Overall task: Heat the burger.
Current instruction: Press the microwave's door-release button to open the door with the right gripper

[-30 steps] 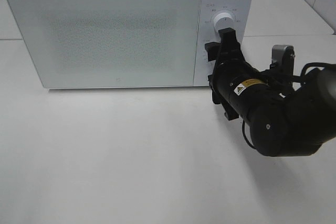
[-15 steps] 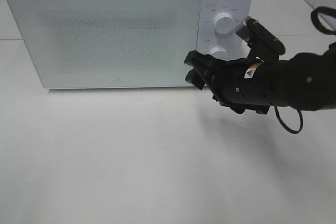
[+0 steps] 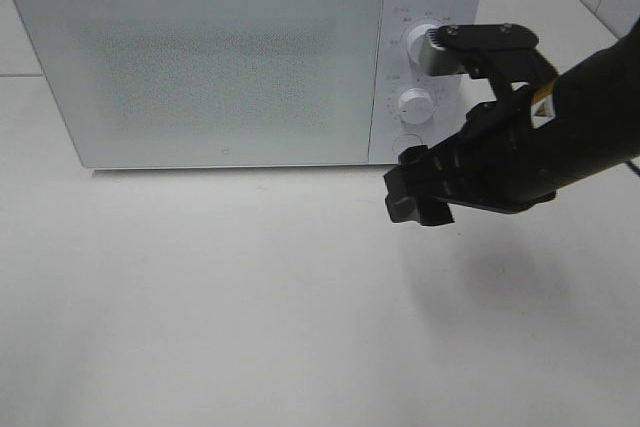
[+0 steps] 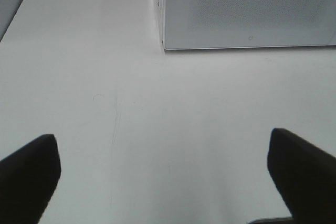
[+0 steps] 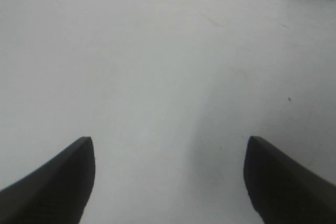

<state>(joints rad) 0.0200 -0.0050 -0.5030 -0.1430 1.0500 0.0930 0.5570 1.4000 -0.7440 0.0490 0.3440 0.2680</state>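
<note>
Currently no sight of burger in any view; position relative to either end effector cannot be told. White microwave at far edge of table, door shut, frosted front hiding interior. Right end effector above table just in front of microwave's control panel, below lower knob, angled down toward table. Fingers spread apart, nothing between, only table surface beneath. Left end effector over table toward left edge, spread wide, holding nothing, microwave's front corner ahead.
</note>
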